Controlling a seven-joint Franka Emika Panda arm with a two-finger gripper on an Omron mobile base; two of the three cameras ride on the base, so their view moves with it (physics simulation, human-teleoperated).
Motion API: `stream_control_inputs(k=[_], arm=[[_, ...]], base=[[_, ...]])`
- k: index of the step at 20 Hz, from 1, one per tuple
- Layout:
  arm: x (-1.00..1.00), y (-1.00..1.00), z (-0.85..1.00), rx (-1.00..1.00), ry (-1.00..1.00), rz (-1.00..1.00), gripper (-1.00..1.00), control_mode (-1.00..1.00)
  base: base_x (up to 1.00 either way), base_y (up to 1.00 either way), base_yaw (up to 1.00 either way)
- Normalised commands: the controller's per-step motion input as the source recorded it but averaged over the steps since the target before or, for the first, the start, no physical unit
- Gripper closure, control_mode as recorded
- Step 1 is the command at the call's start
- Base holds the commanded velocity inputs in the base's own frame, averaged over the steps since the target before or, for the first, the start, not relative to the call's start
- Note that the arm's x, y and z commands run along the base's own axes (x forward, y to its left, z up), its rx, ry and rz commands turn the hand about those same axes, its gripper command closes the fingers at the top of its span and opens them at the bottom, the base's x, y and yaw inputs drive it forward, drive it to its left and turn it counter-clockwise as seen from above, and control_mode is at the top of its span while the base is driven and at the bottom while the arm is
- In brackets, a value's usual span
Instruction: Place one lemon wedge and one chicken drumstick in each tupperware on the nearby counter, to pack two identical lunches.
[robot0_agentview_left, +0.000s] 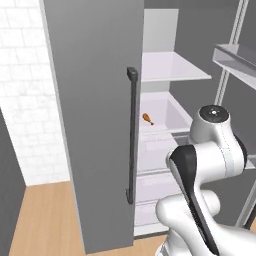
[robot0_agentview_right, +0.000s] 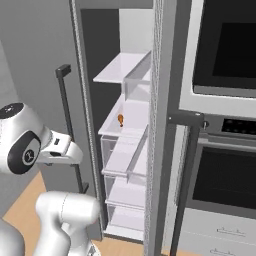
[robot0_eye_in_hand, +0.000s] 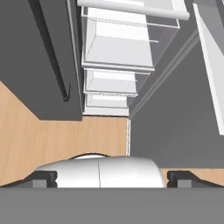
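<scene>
I am parked before the open fridge, with the chicken drumstick (robot0_agentview_left: 147, 118) lying alone on a white shelf (robot0_agentview_left: 172, 111) inside, above a stack of clear drawers (robot0_agentview_right: 122, 155). In the right base view the same drumstick sits near the shelf's front lip. The fridge door (robot0_agentview_left: 92, 125) on my left is shut, its dark bar handle (robot0_agentview_left: 131, 135) facing the arm. The hand camera looks down the drawer fronts to the wooden floor (robot0_eye_in_hand: 57, 135), with the fingers (robot0_eye_in_hand: 43, 178) showing as two dark tips set wide apart at the bottom corners, holding nothing.

Risks, as I judge them:
- The arm is folded close to the base, and the elbow (robot0_agentview_left: 215, 145) sits between door and shelf edge; a reach inward could clip the handle or the wire-edged door rack (robot0_agentview_left: 235, 57) on the right.
- The drumstick is small and rounded (likely to roll if nudged), so a low or off-centre approach may push it back along the shelf.
- I see no lemon wedge or tupperware from here, so the desk's location remains unconfirmed.
</scene>
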Motion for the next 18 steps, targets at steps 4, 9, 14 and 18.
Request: stream_control_inputs(k=[4,9,14,18], arm=[[0.0,0.0,0.0,0.0,0.0,0.0,-1.0,1.0],[0.0,0.0,0.0,0.0,0.0,0.0,-1.0,1.0],[0.0,0.0,0.0,0.0,0.0,0.0,-1.0,1.0],[0.0,0.0,0.0,0.0,0.0,0.0,-1.0,1.0]], base=[[0.22,-0.37,0.0],[0.22,-0.35,0.0],[0.46,-0.18,0.0],[0.6,-0.02,0.0]])
